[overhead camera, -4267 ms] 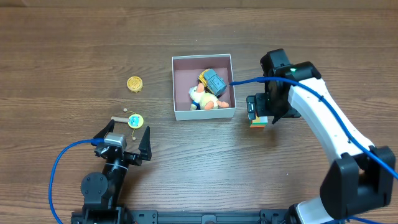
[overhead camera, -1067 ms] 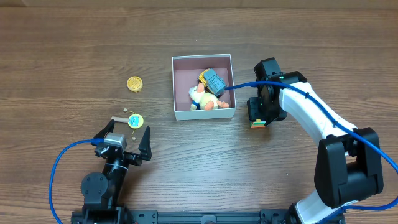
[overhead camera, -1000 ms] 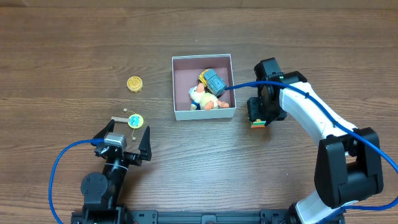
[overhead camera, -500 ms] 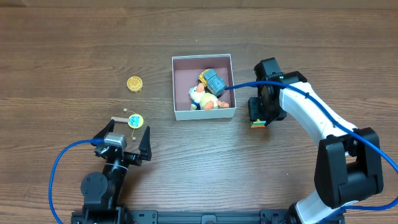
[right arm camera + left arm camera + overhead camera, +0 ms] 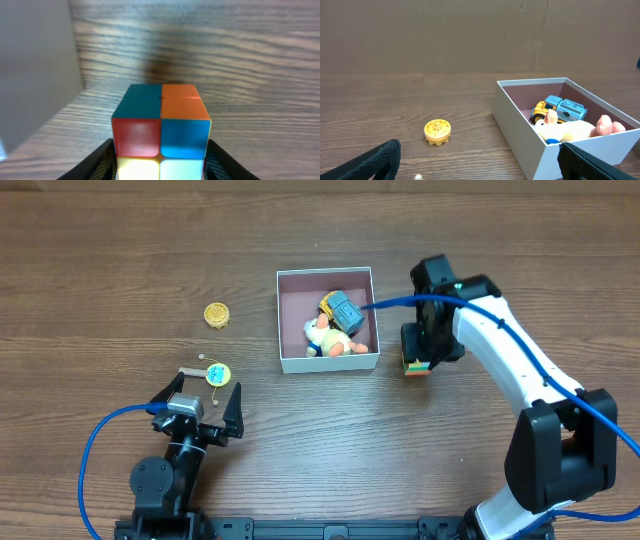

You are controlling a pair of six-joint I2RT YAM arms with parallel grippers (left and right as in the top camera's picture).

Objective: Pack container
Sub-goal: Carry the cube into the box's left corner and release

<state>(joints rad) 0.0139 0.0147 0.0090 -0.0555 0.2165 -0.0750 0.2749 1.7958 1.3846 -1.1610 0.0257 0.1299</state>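
Observation:
The container, a square white box with a mauve-pink inside, sits mid-table and holds a blue and yellow toy truck and a pale plush toy. Just right of its front corner, my right gripper is shut on a small multicoloured cube. In the right wrist view the cube fills the gap of the gripper, both pads against its sides, with the container's white wall to the left. My left gripper stands open and empty at the front left, facing the container.
A yellow ridged disc lies left of the container, also visible in the left wrist view as the disc. A small yellow and blue round toy on a stick lies just ahead of the left gripper.
The right gripper's jaws have narrowed onto the cube, and gripper and cube have shifted slightly towards the far side of the table. The left arm has not moved.

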